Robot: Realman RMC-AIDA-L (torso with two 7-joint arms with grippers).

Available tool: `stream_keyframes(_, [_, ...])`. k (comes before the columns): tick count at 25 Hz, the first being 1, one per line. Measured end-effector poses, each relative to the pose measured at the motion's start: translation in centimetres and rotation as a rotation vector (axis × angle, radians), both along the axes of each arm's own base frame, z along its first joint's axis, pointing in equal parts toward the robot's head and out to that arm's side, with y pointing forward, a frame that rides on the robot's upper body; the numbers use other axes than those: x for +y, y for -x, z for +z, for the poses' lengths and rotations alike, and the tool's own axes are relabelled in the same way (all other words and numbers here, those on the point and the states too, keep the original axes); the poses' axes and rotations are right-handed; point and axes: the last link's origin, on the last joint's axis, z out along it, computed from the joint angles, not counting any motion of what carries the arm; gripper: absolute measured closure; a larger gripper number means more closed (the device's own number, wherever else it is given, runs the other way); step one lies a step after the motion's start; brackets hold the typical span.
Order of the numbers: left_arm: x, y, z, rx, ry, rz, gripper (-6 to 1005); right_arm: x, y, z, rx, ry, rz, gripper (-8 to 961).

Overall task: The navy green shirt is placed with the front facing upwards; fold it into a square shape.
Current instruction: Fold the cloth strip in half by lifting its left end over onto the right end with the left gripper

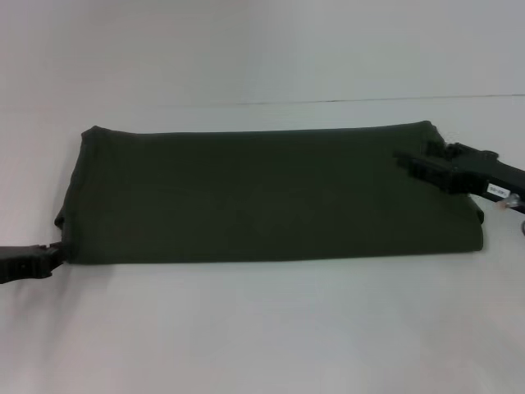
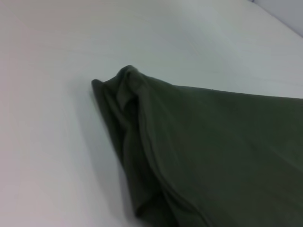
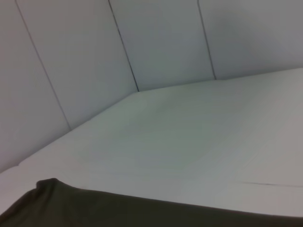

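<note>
One navy green shirt [image 1: 271,197], folded, lies lengthwise left to right.

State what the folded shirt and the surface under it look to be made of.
The navy green shirt: soft matte knit fabric, probably cotton; its bunched layers at the folded end drape limply with no sheen. The table: a smooth, white, matte hard surface, possibly laminate or painted board; a thin seam line runs across it. The exact material is uncertain.
</note>
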Motion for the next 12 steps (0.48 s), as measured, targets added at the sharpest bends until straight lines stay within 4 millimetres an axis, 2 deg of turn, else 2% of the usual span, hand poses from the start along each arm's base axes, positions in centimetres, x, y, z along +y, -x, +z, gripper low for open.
stream_keyframes(4, [0.1, -0.2, -0.1, -0.009, -0.004, -0.005, 943, -1.0, -1.0, 0.5, -0.011, -0.003, -0.01, 217])
stream_keyframes(12, [0.1, -0.7, 0.2, -0.046, -0.02, -0.025, 954, -5.0, -5.2, 1.0, -0.025, -0.008, -0.127, 216])
